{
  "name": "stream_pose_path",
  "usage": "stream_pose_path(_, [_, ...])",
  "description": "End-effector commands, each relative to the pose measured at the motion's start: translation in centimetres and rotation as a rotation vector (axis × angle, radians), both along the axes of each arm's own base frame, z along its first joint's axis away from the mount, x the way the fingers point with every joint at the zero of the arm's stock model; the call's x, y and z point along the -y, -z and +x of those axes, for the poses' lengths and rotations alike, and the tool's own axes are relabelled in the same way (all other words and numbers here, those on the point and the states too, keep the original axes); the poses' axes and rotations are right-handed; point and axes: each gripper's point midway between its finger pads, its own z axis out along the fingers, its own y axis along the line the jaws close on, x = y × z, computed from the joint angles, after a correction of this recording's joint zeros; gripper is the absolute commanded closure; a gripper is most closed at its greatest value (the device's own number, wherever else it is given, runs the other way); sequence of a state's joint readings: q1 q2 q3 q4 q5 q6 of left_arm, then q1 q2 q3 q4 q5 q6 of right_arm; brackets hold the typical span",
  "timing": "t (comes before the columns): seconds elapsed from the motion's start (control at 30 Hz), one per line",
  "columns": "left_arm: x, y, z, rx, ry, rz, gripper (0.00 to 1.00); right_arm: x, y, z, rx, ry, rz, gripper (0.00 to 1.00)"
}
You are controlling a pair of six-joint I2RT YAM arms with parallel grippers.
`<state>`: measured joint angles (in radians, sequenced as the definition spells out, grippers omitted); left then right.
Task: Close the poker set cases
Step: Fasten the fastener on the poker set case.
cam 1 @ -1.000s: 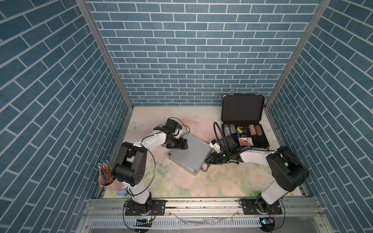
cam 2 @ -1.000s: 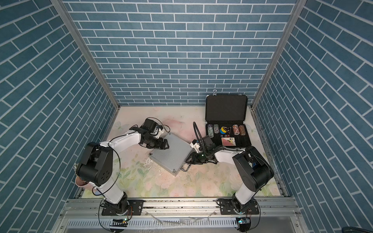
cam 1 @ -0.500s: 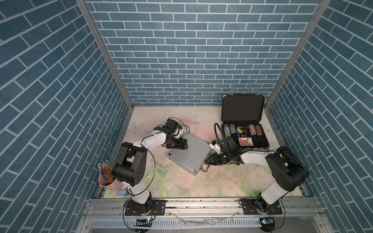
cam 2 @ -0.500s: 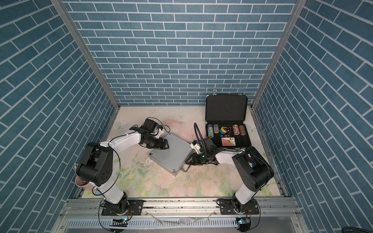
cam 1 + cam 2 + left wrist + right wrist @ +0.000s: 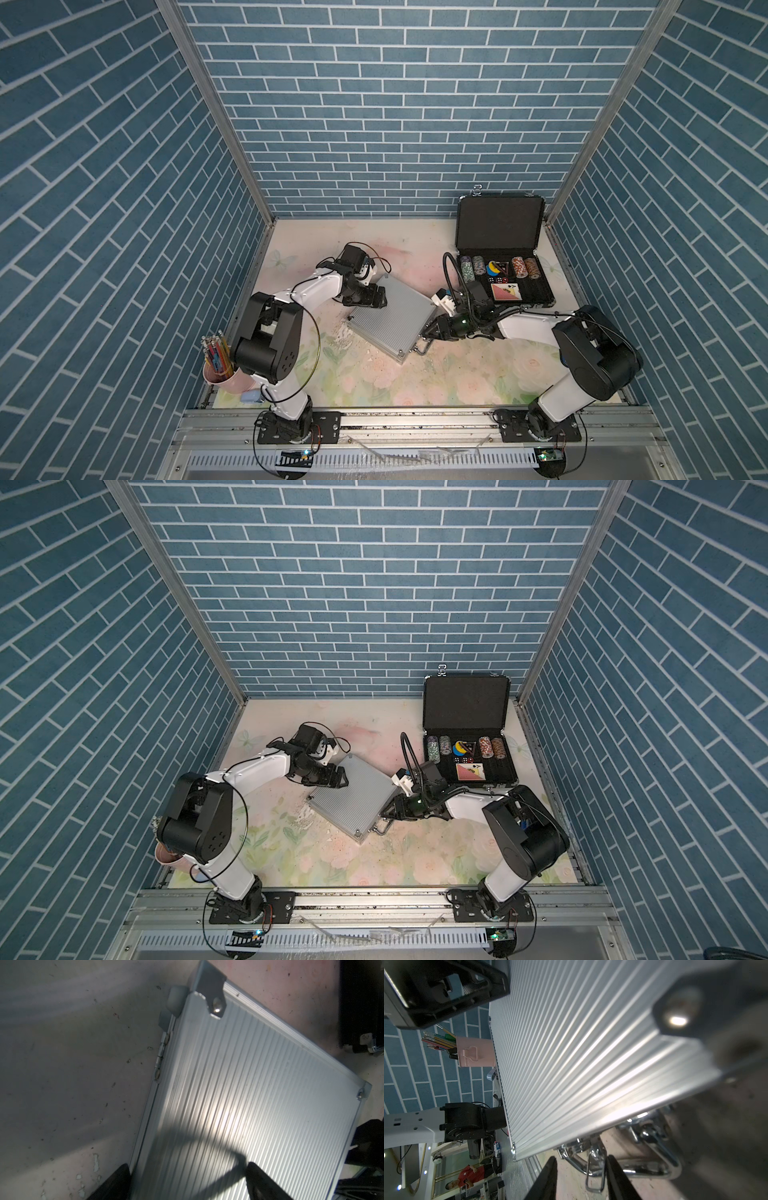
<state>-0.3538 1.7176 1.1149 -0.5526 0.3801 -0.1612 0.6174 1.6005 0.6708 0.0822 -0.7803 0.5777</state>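
Slippage worries me: right gripper (image 5: 581,1157), open around the latch (image 5: 591,1145), could shove silver case (image 5: 390,318) past open left gripper (image 5: 187,1165).

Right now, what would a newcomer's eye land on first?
The black case at the back right of the table, its lid standing open, with rows of colourful chips on show. Then the silver case, lid down and skewed mid-table, with the left gripper over its hinge edge and the right gripper at its latch side.
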Motion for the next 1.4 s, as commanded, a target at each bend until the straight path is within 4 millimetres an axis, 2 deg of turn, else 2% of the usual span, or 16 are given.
stream_pose_path(0.0, [-1.7,4.1,-3.9,-0.17,0.005,0.112,0.13,-0.3,-1.0,-0.7,-0.018,-0.015,0.034,0.6])
stream_pose_path(0.17, [-1.7,4.1,-3.9,-0.17,0.005,0.11,0.13,-0.4,-0.9,-0.7,-0.031,-0.013,0.032,0.6])
stream_pose_path(0.37, [-1.7,4.0,-4.0,-0.171,0.006,0.111,0.13,-1.0,-1.9,-0.8,-0.026,-0.024,0.057,0.6])
stream_pose_path(0.7, [-1.6,3.8,-4.0,-0.167,0.007,0.107,0.13,-1.6,-3.4,0.2,0.021,0.008,0.078,0.61])
stream_pose_path(1.07, [-1.6,3.9,-4.4,-0.17,0.007,0.108,0.13,-1.2,-2.8,1.1,0.038,0.056,0.03,0.62])
stream_pose_path(1.13, [-1.7,3.8,-4.4,-0.167,0.008,0.112,0.13,-0.5,-2.4,0.8,0.033,0.072,-0.008,0.64])
stream_pose_path(1.37, [-1.8,3.9,-4.5,-0.166,0.006,0.114,0.13,2.2,-0.3,-0.6,-0.017,0.151,-0.137,0.85])
